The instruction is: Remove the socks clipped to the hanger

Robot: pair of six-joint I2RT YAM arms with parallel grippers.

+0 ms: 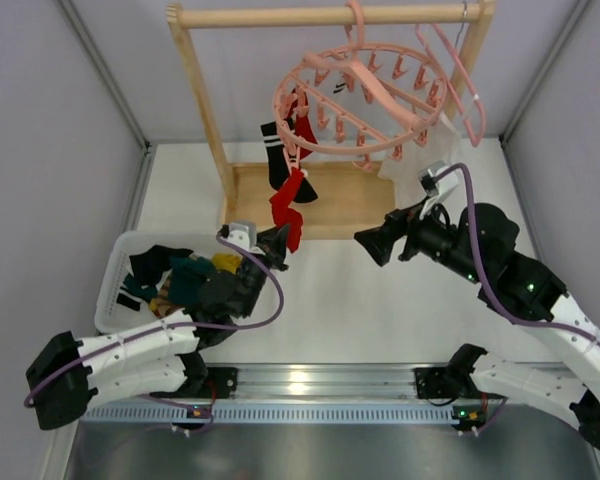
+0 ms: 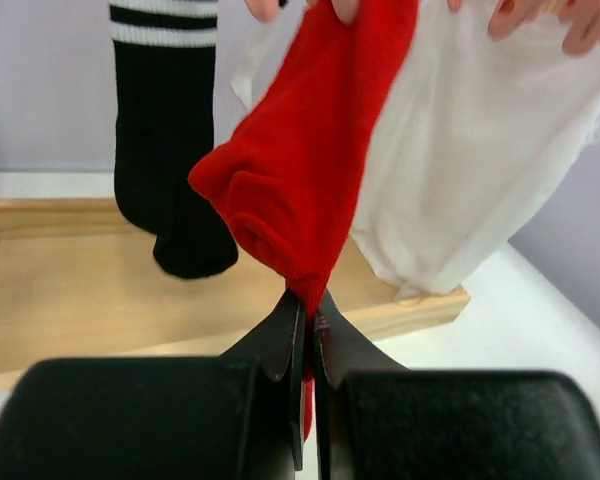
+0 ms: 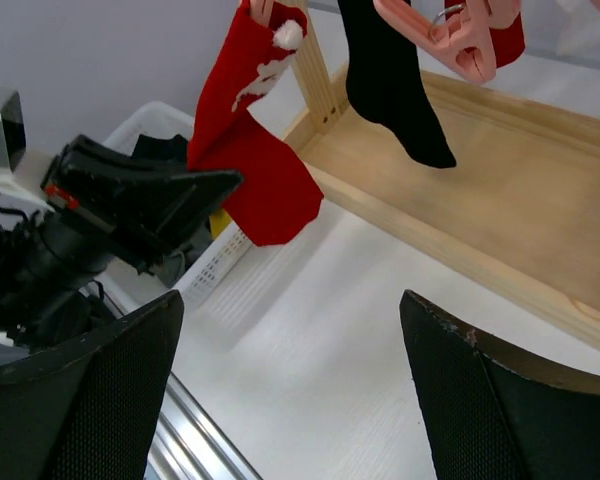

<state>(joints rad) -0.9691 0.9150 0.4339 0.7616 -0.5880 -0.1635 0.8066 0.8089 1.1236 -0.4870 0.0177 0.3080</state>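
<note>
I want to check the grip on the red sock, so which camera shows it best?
The left wrist view: the red sock runs down the middle of the frame, its foot pinched between the left fingers. The top view shows it small, hanging above that arm. The right wrist view shows it side-on, the pinch unclear.

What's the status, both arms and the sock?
Left fingers shut on foot of the soft red sock. Right fingers open, empty, over the table. Sock still clipped to the round salmon-pink plastic drying ring. Black white-striped sock hangs alongside, untouched.
</note>
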